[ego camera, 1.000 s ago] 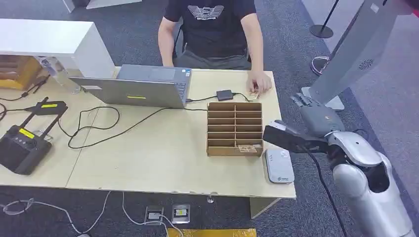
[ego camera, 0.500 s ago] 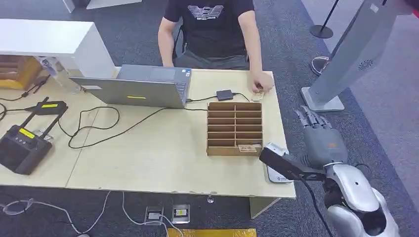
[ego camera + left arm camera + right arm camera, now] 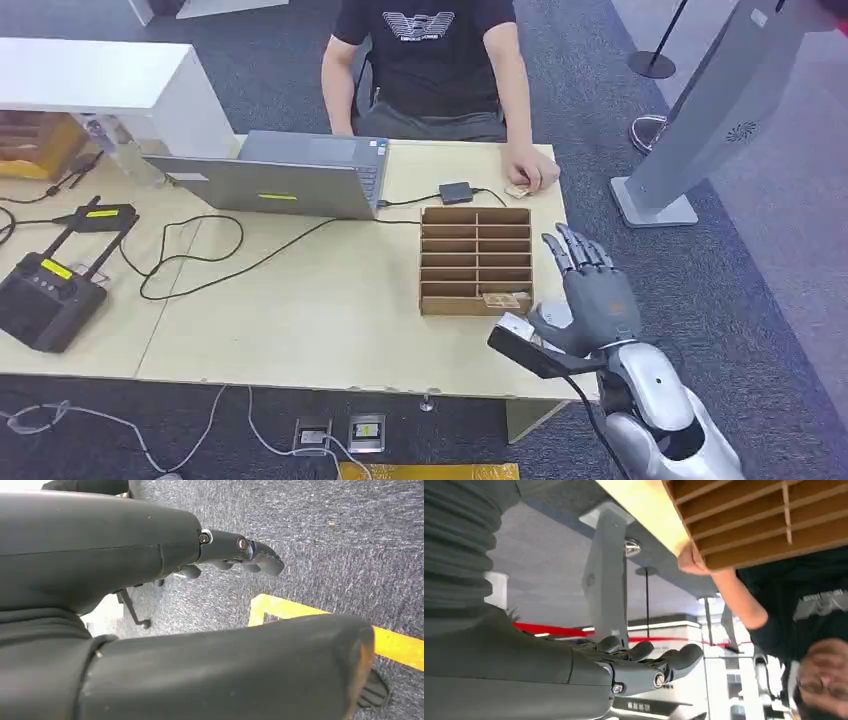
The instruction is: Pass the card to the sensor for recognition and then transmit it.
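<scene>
Your right hand (image 3: 585,300) was empty, fingers spread, hovering at the desk's (image 3: 330,330) right edge. The card (image 3: 500,300) lay flat in the organizer's (image 3: 475,260) nearest row, just left of that hand, long axis along the slot. Left hand (image 3: 240,555) hung empty over the carpet.

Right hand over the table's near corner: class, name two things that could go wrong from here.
1. The open right hand hovers beside the card rack; reaching for the card in the front slot, it may nudge the rack.
2. The person's hand rests near the rack, so a sweep could hit it.
</scene>
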Action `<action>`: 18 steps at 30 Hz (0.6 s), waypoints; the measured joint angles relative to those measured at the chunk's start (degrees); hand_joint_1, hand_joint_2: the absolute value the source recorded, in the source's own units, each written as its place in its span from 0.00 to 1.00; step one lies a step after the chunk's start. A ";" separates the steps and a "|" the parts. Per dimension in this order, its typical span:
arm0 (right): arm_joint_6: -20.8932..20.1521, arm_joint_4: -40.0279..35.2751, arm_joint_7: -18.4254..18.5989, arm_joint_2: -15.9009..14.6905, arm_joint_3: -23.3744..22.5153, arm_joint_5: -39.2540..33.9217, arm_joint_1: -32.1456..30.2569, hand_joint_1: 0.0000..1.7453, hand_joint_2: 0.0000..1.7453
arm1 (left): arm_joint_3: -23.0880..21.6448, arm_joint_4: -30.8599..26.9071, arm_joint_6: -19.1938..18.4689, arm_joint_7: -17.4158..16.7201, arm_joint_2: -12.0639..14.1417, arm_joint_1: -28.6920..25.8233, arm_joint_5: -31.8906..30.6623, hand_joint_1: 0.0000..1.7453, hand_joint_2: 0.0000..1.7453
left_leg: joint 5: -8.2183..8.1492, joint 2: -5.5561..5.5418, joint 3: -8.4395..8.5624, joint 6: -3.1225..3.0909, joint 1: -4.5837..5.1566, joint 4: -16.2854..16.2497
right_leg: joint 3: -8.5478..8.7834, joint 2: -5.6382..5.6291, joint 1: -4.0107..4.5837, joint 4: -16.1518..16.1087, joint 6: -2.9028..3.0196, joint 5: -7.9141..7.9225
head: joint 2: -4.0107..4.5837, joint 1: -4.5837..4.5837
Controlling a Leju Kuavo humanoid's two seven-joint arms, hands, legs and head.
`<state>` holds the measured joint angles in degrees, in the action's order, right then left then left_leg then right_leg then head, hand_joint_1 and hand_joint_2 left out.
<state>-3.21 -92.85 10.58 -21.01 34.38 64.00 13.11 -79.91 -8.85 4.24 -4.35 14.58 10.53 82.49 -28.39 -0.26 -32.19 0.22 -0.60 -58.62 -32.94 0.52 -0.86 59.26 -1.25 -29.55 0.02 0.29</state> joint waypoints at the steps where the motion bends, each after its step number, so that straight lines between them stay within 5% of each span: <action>1: 0.04 1.07 -0.02 0.26 0.15 0.02 0.03 0.00 1.00 | 0.00 0.00 0.02 -0.02 -0.07 0.01 0.04 0.00 0.00 | 0.00 0.00 0.00 0.00 0.00 0.00 | 0.00 0.00 0.00 0.00 0.00 0.00 | 0.00 0.00; 18: 3.62 18.54 -4.09 7.39 4.11 2.03 3.81 0.00 1.00 | 1.46 0.00 2.08 -1.20 -1.70 -0.01 1.18 0.00 0.00 | -0.01 0.04 0.00 0.01 -0.02 0.00 | -0.03 -0.07 0.02 0.00 0.02 -0.01 | 0.00 -0.02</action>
<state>0.41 -74.32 6.49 -13.62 38.49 66.03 16.93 -78.44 -8.85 6.32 -5.55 12.87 10.52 83.67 -28.40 -0.22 -32.20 0.23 -0.62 -58.63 -32.97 0.45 -0.84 59.27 -1.23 -29.56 0.02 0.26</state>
